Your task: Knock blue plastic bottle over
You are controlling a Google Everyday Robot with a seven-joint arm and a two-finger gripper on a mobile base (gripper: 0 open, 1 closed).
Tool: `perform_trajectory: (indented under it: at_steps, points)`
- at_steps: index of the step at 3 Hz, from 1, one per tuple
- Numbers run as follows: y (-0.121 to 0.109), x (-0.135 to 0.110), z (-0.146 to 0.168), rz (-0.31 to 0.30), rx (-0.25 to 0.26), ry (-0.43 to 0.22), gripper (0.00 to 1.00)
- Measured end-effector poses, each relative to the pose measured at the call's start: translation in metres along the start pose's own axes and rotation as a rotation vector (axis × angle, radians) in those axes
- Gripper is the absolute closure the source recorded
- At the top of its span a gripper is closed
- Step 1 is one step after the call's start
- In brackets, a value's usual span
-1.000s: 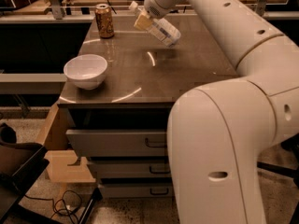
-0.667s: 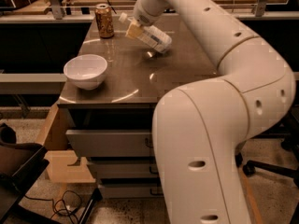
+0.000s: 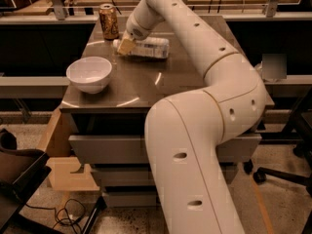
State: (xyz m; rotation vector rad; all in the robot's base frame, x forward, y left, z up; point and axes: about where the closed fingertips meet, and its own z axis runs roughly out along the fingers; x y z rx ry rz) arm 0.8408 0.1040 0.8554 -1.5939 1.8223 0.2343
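The blue plastic bottle lies on its side on the dark table, its cap end pointing left. My gripper is at the bottle's left end, close above the tabletop, with its tan fingers opening around the bottle's neck end. The arm reaches in from the lower right and hides part of the table's right side.
A brown-gold drinks can stands upright at the table's far left corner, just behind the gripper. A white bowl sits near the front left edge. Drawers are under the table, and a chair base stands at the right.
The gripper has moved left and down with the bottle. The bottle was tilted in the air and now lies flat on the table.
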Motion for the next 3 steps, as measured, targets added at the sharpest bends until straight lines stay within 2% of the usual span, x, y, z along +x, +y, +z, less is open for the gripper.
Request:
perform_trajectory:
  at_steps: [1, 2, 3]
  points:
    - [-0.0002, -0.0005, 0.0031, 0.0, -0.003, -0.002, 0.59]
    - [0.0009, -0.0009, 0.0056, 0.0, -0.007, 0.0, 0.28]
    - [0.0006, -0.0015, 0.0049, 0.0, -0.007, 0.0, 0.05]
